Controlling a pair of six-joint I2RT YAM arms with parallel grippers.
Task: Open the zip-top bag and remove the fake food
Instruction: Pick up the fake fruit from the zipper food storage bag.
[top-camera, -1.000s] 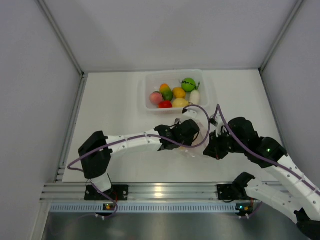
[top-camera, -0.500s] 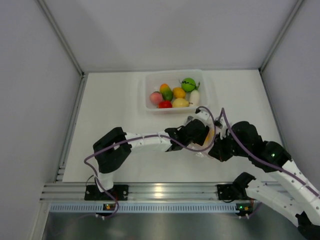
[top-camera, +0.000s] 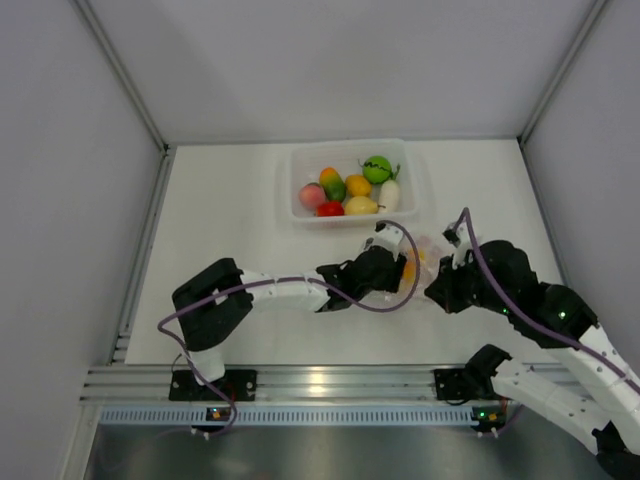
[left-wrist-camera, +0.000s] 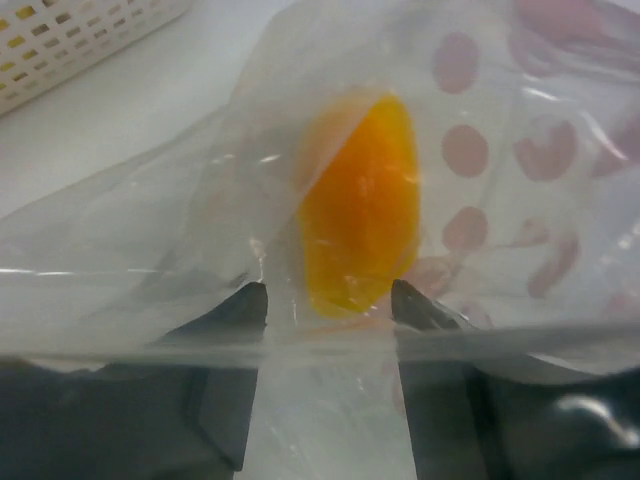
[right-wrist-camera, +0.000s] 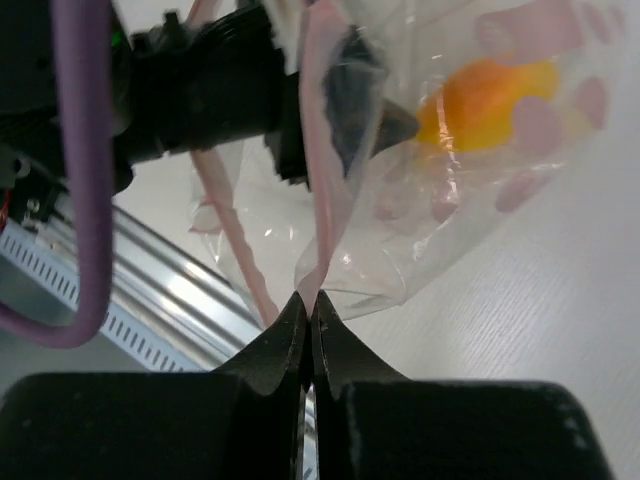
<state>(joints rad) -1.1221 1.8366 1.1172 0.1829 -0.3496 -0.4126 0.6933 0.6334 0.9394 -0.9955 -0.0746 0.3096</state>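
The clear zip-top bag (top-camera: 428, 252) hangs between my two grippers, its mouth toward the left arm. My right gripper (right-wrist-camera: 310, 300) is shut on the bag's pink zip strip (right-wrist-camera: 322, 150) and holds that edge up. My left gripper (left-wrist-camera: 330, 300) stands open, its dark fingertips (right-wrist-camera: 385, 122) reaching into the bag's mouth. An orange piece of fake food (left-wrist-camera: 360, 215) lies inside the bag just ahead of those fingertips, its near end level with them. In the right wrist view the orange piece (right-wrist-camera: 485, 100) sits deep in the bag.
A clear tub (top-camera: 292, 185) at the back centre holds several pieces of fake food (top-camera: 345, 187). A white latticed container wall (left-wrist-camera: 60, 40) shows at the upper left of the left wrist view. Grey walls enclose the table; an aluminium rail (top-camera: 320, 380) runs along the near edge.
My left gripper has pushed rightward toward the bag's mouth. My right arm has drawn right and back with the zip strip, pulling the bag with it.
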